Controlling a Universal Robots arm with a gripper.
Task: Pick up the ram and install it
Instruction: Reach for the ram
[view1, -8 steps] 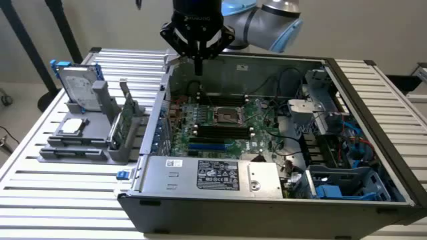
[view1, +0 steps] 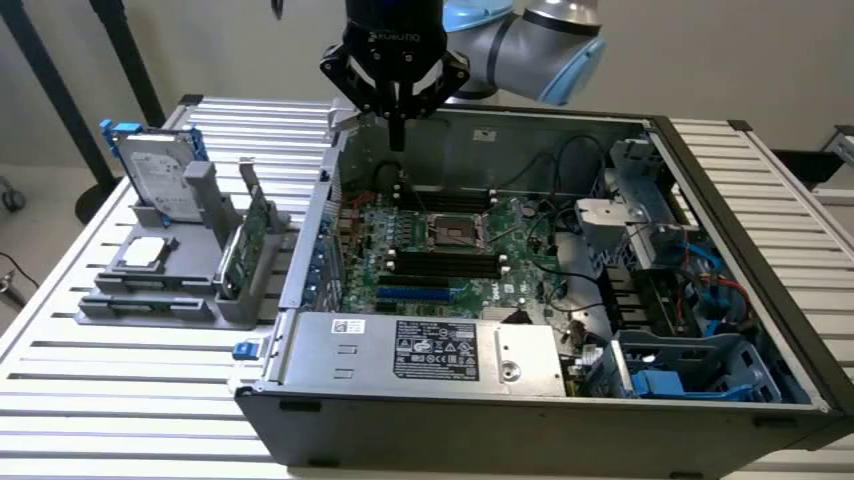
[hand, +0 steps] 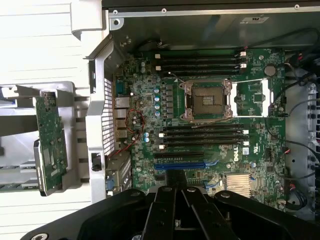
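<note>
My gripper (view1: 396, 132) hangs shut and empty above the far side of the open computer case (view1: 747, 300). In the wrist view its black fingers (hand: 165, 210) meet over the green motherboard (hand: 250, 95). The long black slots (hand: 200, 135) beside the processor socket (hand: 206, 100) look bare, as do the black slots (view1: 447, 262) in the exterior view. A grey rack (view1: 174, 290) stands outside the case on the exterior view's left, with a green circuit board (view1: 230, 262) upright in it. I cannot tell where in the rack the ram sits.
The rack also holds a silver hard drive in a blue frame (view1: 158, 170) and a square chip (view1: 143, 253). The green board (hand: 50, 145) is seen beside the case wall (hand: 97, 125). A power supply (view1: 427, 350) and cables (view1: 694, 270) crowd the case's near and right sides.
</note>
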